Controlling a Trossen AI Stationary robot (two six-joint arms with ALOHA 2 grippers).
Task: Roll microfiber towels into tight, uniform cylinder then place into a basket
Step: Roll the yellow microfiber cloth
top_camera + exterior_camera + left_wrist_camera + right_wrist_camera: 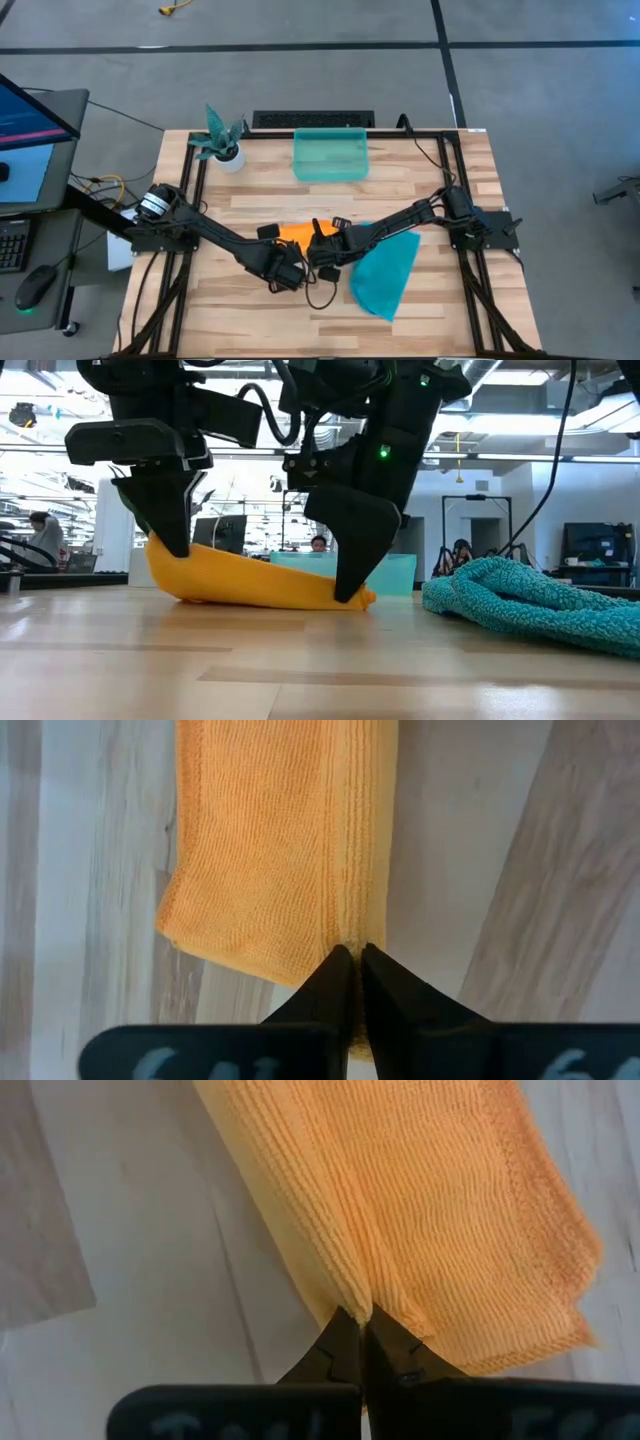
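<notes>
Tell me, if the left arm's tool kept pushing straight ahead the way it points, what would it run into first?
Probably just more of the orange towel it already pinches; the left tool points steeply down toward the table.

Left gripper jaws pinching orange towel edge

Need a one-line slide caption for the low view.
Both tools, left and right, pinch opposite ends of the folded orange towel on the table; teal towel lies rumpled alongside.
</notes>
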